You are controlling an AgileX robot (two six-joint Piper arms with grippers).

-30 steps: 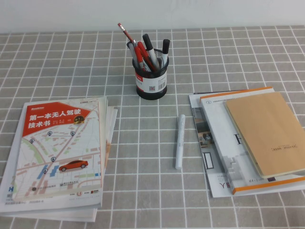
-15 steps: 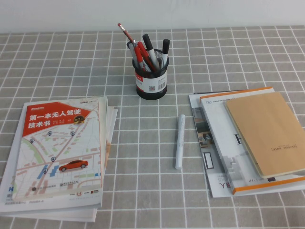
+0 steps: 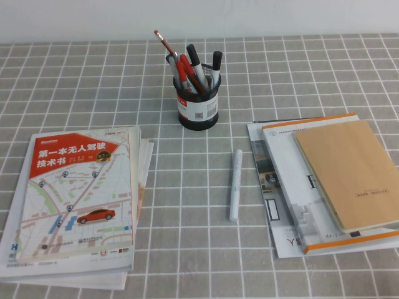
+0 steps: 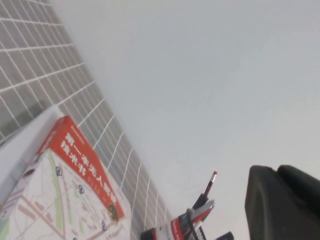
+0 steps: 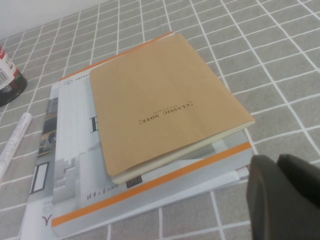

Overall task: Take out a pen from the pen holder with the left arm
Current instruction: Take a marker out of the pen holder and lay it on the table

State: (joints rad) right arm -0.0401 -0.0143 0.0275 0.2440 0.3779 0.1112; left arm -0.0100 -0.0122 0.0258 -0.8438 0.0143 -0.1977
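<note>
Black mesh cylindrical pen holder [image 3: 199, 106], full of red and black pens [image 3: 187, 68], stands near the grey-tiled table's [image 3: 187, 249] far edge. The left gripper [image 4: 281, 200], closed, hangs near the red-covered map book [image 3: 78, 193]. The right gripper [image 5: 282, 195], whose state I cannot tell, hangs near the tan notebook [image 3: 349, 174].

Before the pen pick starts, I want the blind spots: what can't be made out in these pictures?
Left claw: shut, outside the high view; the left wrist view's edge cuts it off.
Right claw: outside the high view; cut off by the right wrist view's edge.
Pens: lower parts hidden inside the pen holder, high view.
White books: covers mostly hidden under the tan notebook, high view.
</note>
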